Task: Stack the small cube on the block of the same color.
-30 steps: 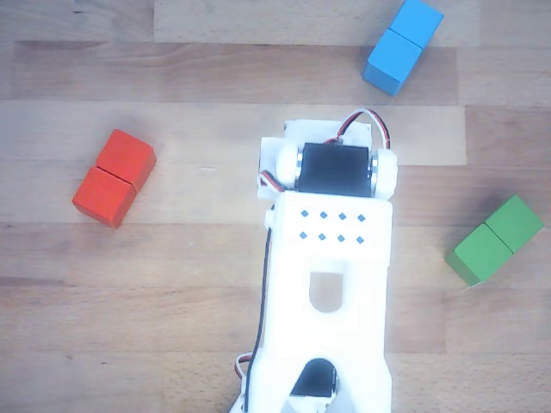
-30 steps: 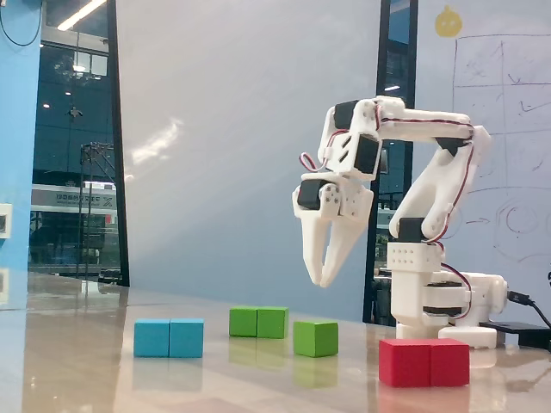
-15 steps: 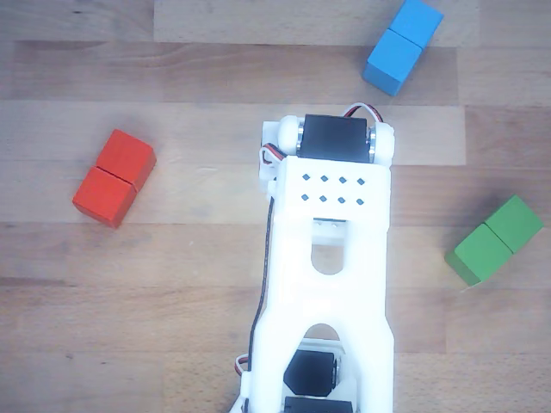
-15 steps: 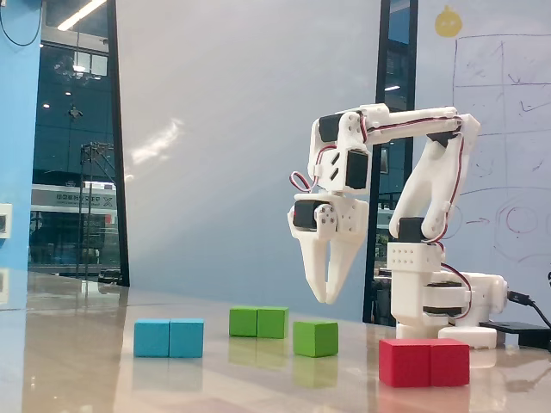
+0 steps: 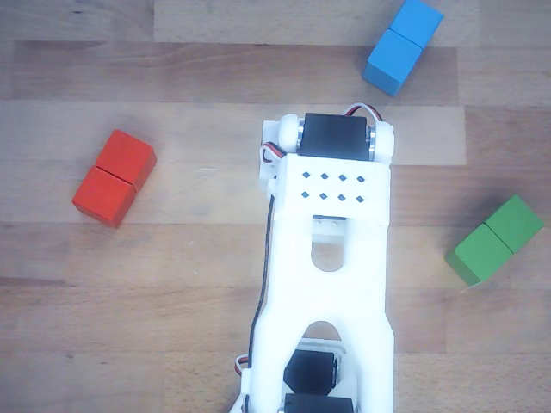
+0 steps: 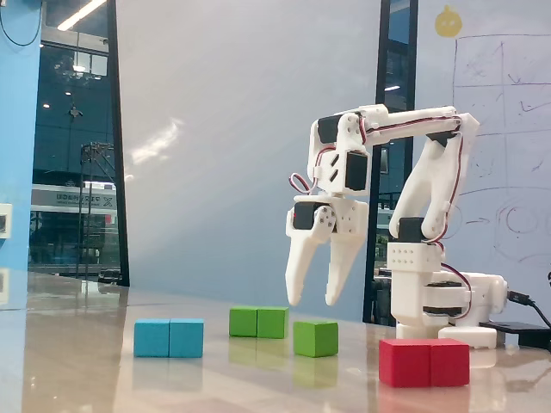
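Note:
In the fixed view the small green cube sits on the table between the green double block and the red one. My gripper hangs open and empty, fingers pointing down, a little above the cube and apart from it. In the other view the white arm fills the middle and hides both the cube and the fingertips. The green double block lies at the right there, clear of the arm.
A blue double block lies at the left of the fixed view and at the top of the other view. A red double block lies front right, and at the left of the other view. The arm's base stands behind it.

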Action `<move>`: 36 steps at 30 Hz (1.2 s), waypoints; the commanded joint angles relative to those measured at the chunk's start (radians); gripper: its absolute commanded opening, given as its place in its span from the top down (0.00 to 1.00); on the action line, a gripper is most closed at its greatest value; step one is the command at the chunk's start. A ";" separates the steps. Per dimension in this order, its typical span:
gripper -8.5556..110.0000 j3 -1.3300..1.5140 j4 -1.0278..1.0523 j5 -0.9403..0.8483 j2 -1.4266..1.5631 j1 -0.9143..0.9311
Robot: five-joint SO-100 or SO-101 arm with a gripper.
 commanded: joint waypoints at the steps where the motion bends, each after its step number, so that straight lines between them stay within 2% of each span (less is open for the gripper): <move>1: 0.70 -0.077 -0.005 -0.006 -0.018 0.000; 28: 0.70 -0.092 -0.026 0.005 -0.225 0.005; 36: 0.84 -0.091 -0.135 -0.005 -0.225 0.011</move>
